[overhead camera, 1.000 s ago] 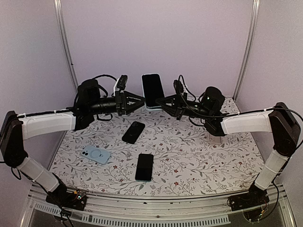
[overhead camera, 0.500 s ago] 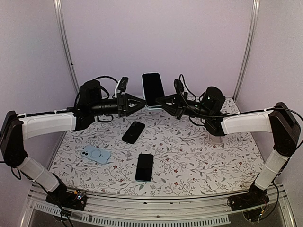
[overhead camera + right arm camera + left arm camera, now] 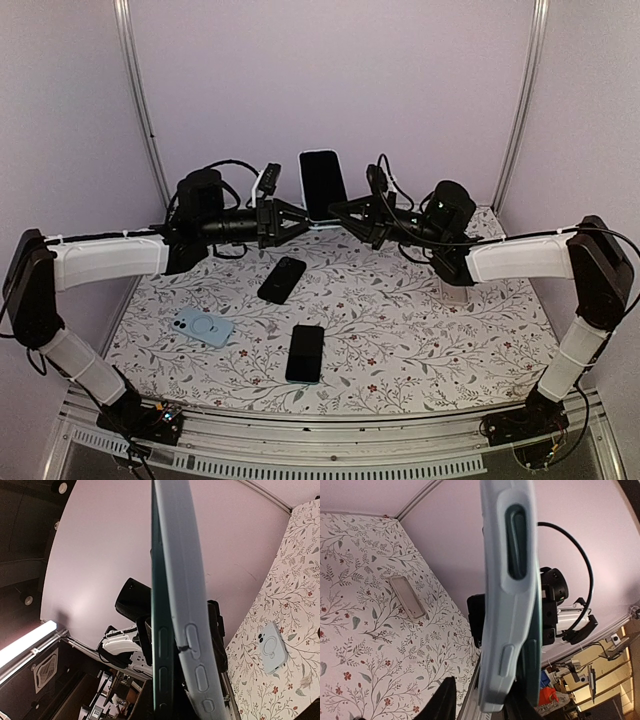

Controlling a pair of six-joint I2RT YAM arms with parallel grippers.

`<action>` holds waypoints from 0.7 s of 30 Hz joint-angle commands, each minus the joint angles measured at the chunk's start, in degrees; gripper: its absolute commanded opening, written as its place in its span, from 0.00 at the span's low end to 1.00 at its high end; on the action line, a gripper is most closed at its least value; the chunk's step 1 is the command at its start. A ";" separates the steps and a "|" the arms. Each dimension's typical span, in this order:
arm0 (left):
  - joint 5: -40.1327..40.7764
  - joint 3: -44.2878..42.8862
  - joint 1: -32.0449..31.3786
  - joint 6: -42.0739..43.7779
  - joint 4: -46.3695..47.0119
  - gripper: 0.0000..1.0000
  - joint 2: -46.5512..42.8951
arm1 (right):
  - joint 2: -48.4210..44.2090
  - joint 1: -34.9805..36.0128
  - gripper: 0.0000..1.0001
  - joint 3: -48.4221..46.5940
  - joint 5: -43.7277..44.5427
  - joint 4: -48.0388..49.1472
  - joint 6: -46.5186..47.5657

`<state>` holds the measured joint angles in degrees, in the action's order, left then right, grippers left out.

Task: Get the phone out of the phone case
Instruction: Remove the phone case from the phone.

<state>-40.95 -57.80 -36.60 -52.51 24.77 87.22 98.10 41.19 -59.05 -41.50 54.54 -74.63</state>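
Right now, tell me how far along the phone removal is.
Done: the case, with the phone in it, is lifted off the table and held upright. In hand: the right gripper grips its bottom end. The left gripper is at the same end, but its grip is unclear. The phone's edge seems to stand proud of the case. Left: pulling the phone fully free.

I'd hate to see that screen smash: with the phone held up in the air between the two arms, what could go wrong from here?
Drop: the phone stands upright above the table, apparently gripped by the right pincer alone; the left pincer looks open around its lower end. A slip means a fall.
Sudden release: the wrist views suggest the phone's edge sits partly out of the pale blue case, so a pull might pop it free uncontrolled.
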 commanded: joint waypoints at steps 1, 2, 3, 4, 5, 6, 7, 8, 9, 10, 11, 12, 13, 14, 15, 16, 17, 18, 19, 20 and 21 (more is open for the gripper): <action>0.06 -2.41 -1.36 -0.22 1.46 0.31 1.75 | 1.09 1.33 0.00 -3.01 -1.02 5.27 0.52; 0.19 -2.60 -1.37 -0.30 1.56 0.29 1.87 | 1.20 1.41 0.00 -3.11 -1.02 5.23 0.54; 0.36 -2.73 -1.37 -0.35 1.57 0.26 1.97 | 1.29 1.50 0.00 -3.04 -1.03 5.22 0.54; 0.67 -2.75 -1.37 -0.39 1.59 0.23 1.92 | 1.30 1.52 0.00 -3.02 -1.04 5.18 0.54; 1.00 -2.82 -1.37 -0.44 1.59 0.18 1.91 | 1.30 1.53 0.00 -3.01 -1.08 5.22 0.60; 1.49 -2.76 -1.41 -0.48 1.54 0.14 1.82 | 1.23 1.51 0.00 -2.81 -1.07 5.22 0.58; 1.98 -2.76 -1.37 -0.49 1.49 0.11 1.69 | 1.21 1.52 0.00 -2.73 -1.11 5.22 0.54; 2.69 -2.76 -1.37 -0.44 1.38 0.07 1.58 | 1.21 1.52 0.00 -2.73 -1.16 5.20 0.61; 3.48 -2.71 -1.29 -0.40 1.23 0.03 1.37 | 1.21 1.52 0.00 -2.65 -1.25 5.15 0.55; 4.42 -2.63 -1.22 -0.29 0.99 0.00 1.13 | 1.21 1.53 0.00 -2.58 -1.31 5.14 0.50; 5.66 -2.54 -1.08 -0.19 0.56 0.00 0.85 | 1.21 1.48 0.00 -2.57 -1.44 5.07 0.39; 7.05 -2.50 -0.96 0.05 -0.02 0.00 0.54 | 1.28 1.56 0.00 -2.63 -1.54 4.97 0.44; 9.09 -2.49 -0.78 0.39 -1.16 0.00 0.25 | 1.29 1.57 0.00 -2.61 -1.69 4.83 0.36; 11.06 -2.61 -0.57 0.97 -2.43 0.00 -0.11 | 1.38 1.58 0.00 -2.60 -1.87 4.72 0.29; 13.14 -2.77 -0.43 1.54 -3.91 0.00 -0.50 | 1.38 1.67 0.00 -2.64 -2.08 4.62 0.28; 15.51 -2.98 -0.26 2.30 -5.41 0.00 -0.88 | 1.45 1.62 0.00 -2.57 -2.29 4.49 0.28; 17.76 -3.16 -0.17 2.95 -6.64 0.00 -1.31 | 1.47 1.66 0.00 -2.66 -2.54 4.32 0.28; 19.64 -3.31 -0.07 3.43 -7.65 0.00 -1.61 | 1.52 1.62 0.00 -2.73 -2.80 4.11 0.34; 21.43 -3.41 0.07 3.92 -8.45 0.00 -1.87 | 1.56 1.60 0.00 -2.81 -3.13 3.97 0.36; 23.03 -3.45 0.16 4.24 -9.18 0.00 -2.07 | 1.63 1.61 0.00 -3.02 -3.55 3.71 0.32; 24.37 -3.52 0.32 4.41 -9.87 0.00 -2.12 | 1.77 1.61 0.00 -3.16 -3.87 3.50 0.28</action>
<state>-30.26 -59.11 -38.06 -50.15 18.41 87.05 99.85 41.58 -59.75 -40.40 54.02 -74.91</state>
